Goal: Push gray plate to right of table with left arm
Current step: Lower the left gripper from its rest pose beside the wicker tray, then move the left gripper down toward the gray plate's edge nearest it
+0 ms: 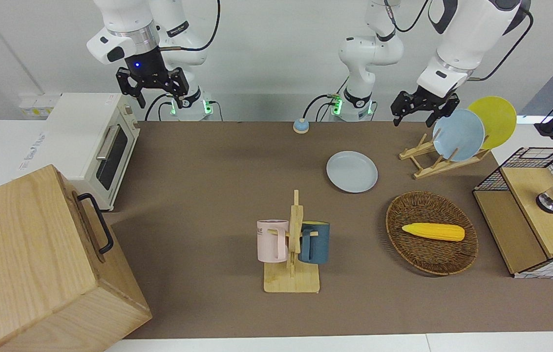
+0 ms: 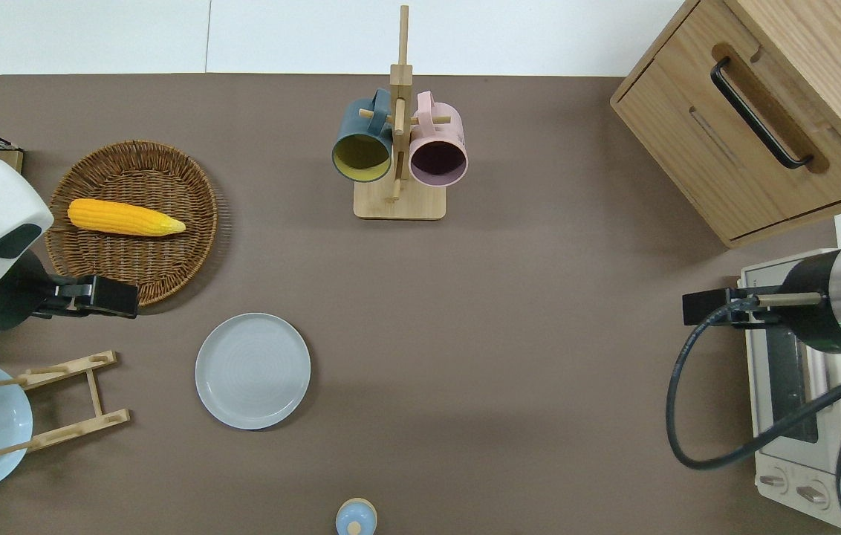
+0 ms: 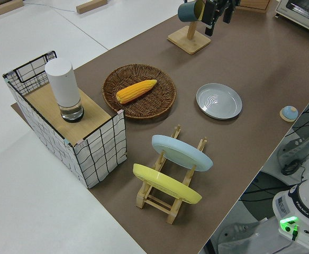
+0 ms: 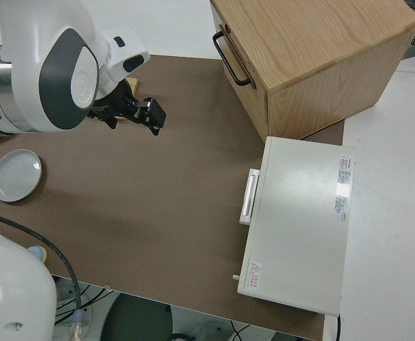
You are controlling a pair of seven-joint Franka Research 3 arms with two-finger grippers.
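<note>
The gray plate [image 1: 352, 171] lies flat on the brown table [image 1: 208, 166], toward the left arm's end, and also shows in the overhead view [image 2: 252, 371] and the left side view [image 3: 219, 100]. My left gripper [image 1: 412, 119] is up in the air with its fingers apart and holds nothing. In the overhead view the left gripper [image 2: 105, 297] is over the wicker basket's edge nearest the robots, apart from the plate, toward the left arm's end. My right arm, with its gripper [image 1: 159, 100], is parked.
A wooden rack [image 2: 31, 380] with a sky-blue plate [image 1: 458, 135] and a yellow plate [image 1: 496, 120] stands beside the gray plate. There is also a wicker basket [image 1: 428, 254] with corn [image 1: 433, 231], a mug tree [image 1: 292, 244], a wooden cabinet [image 1: 37, 264], a toaster oven [image 1: 86, 142], a wire shelf box [image 1: 535, 210] and a small blue knob [image 1: 301, 126].
</note>
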